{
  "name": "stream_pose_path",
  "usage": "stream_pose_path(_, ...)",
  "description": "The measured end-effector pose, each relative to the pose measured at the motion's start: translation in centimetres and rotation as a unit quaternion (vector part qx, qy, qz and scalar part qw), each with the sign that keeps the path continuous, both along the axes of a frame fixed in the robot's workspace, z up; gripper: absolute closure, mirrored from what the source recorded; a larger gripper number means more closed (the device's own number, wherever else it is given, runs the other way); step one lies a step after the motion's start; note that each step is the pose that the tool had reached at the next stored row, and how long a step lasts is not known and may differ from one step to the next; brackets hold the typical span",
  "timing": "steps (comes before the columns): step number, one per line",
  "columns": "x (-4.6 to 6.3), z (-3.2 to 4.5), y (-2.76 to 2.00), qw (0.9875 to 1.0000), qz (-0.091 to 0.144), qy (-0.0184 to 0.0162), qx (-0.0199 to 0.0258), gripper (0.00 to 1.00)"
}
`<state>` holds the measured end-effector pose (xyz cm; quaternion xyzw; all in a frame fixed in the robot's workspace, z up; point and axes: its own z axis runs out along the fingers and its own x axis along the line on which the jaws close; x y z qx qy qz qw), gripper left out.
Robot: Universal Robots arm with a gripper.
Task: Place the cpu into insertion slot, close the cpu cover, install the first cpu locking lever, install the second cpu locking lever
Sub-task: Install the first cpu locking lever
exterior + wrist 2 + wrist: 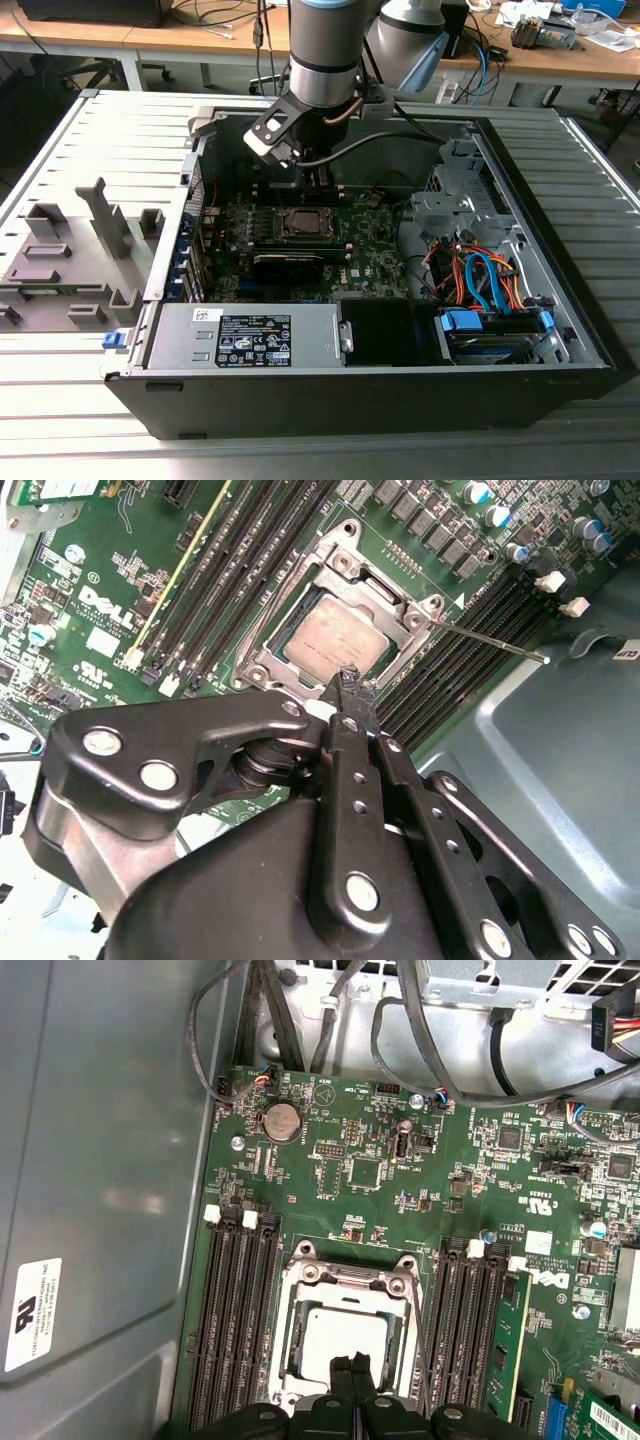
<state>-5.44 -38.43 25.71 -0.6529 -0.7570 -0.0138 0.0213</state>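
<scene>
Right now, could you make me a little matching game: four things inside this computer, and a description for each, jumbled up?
1 cpu
2 cpu cover
3 tool
4 coin battery

a black, tips together at the socket's edge
b round silver disc on the green board
c grey square seated in the socket
d metal frame lying around the chip

Pairs: 1-c, 2-d, 3-a, 4-b

A white label point(252, 340) with black print and small marks lies on the power supply point(180, 335) in the exterior view. In both wrist views a white silk-screened logo point(105, 605) point(548, 1280) stands on the green motherboard point(370, 1130). A white sticker point(32, 1315) with black symbols sits on the grey case wall point(100, 1160).
</scene>
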Motion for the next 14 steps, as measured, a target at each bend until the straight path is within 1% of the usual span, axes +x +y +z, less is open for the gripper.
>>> stream_pose_path(14, 0.0, 0.0, 0.0, 0.9997, 0.026, 0.0, 0.0, 0.89)
